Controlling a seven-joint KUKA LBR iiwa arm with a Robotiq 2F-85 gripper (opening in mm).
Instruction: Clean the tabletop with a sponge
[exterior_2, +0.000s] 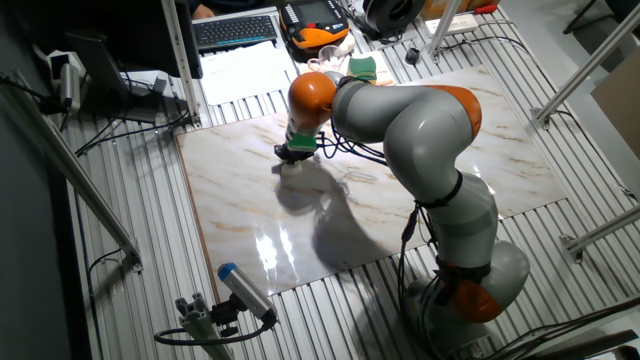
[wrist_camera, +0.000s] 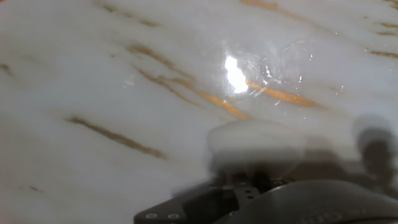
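Down low, tool (exterior_2: 296, 152) gripping sponge (wrist_camera: 255, 146), sponge under its tip, pressed against tabletop (exterior_2: 400, 215)

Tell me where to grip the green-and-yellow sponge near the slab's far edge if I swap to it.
Take the green-and-yellow sponge across its narrower sides, coming straight down from above: it seems to lie flat on the ribbed metal surface beyond the tabletop. Its shape is small here, so confirm it up close.
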